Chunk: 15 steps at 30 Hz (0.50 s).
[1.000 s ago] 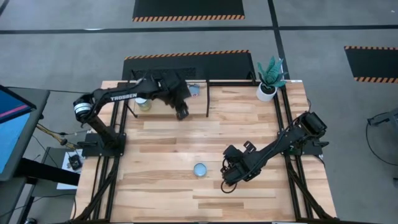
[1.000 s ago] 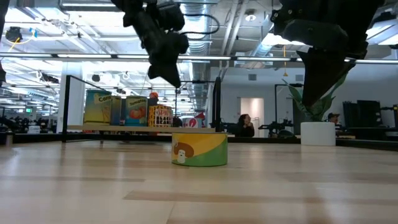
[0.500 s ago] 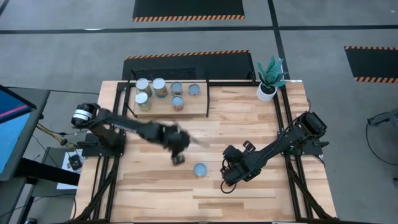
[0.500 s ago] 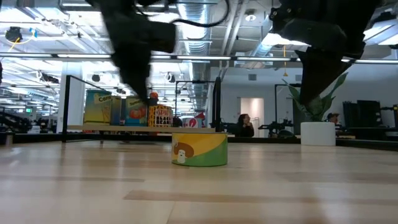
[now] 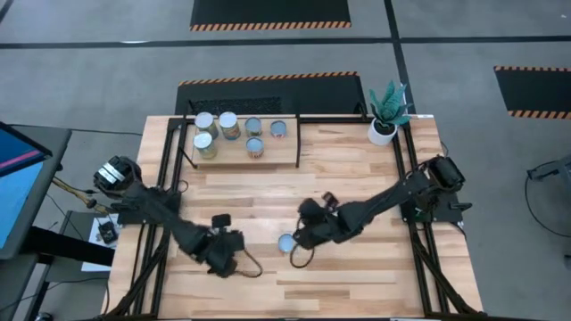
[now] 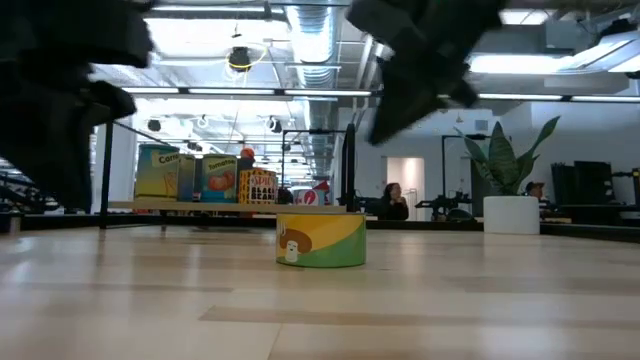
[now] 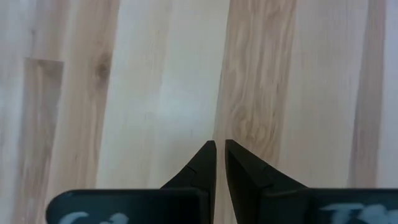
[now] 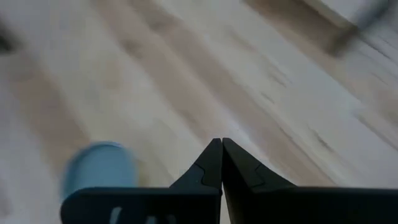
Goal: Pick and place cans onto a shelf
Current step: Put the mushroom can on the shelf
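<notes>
Six cans [image 5: 234, 134] are sitting on the shelf [image 5: 277, 159]; the low view is revealing the seventh can's [image 6: 321, 240] mushroom label, both pincers [image 7: 219, 158] [image 8: 221, 155] pressed together, empty.

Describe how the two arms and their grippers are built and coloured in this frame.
Both arms are dark, near-black, jointed links. The left arm has a round pale-ringed joint at its base and a thin cable looping near the left gripper. The right arm looks alike, ending in the right gripper. Each gripper carries two black, wedge-shaped fingers tapering to points; pale lettering shows on the wrist body.
</notes>
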Tool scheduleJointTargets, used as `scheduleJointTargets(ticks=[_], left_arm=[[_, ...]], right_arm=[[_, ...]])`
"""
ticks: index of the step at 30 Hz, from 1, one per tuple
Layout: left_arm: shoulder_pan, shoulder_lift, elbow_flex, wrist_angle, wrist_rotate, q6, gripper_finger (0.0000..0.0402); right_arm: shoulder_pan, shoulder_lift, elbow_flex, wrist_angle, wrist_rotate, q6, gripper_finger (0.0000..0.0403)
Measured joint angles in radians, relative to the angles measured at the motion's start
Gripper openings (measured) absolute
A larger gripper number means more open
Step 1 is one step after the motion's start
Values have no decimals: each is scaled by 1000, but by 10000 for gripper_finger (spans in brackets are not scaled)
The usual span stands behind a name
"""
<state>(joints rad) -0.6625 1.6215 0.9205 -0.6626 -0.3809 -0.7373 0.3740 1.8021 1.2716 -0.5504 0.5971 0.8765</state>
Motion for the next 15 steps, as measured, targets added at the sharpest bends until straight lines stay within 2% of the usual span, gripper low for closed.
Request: scheduleJointTargets(ticks=[4,10,12,15], left_arm=[[-82,0,-45,36,-92,-27,23],[-152,0,-105,106,-170,-53,22],[-160,0,-115,120,-190,-54,22],[-164,0,-117,131,-209,-48,22]], right_arm=[[-27,2,0,155,-126,-200,24],[-69,2,0,200,-388,-231,24],[-75,2,0,195,-408,-231,24],[-75,2,0,200,-357,-240,24]])
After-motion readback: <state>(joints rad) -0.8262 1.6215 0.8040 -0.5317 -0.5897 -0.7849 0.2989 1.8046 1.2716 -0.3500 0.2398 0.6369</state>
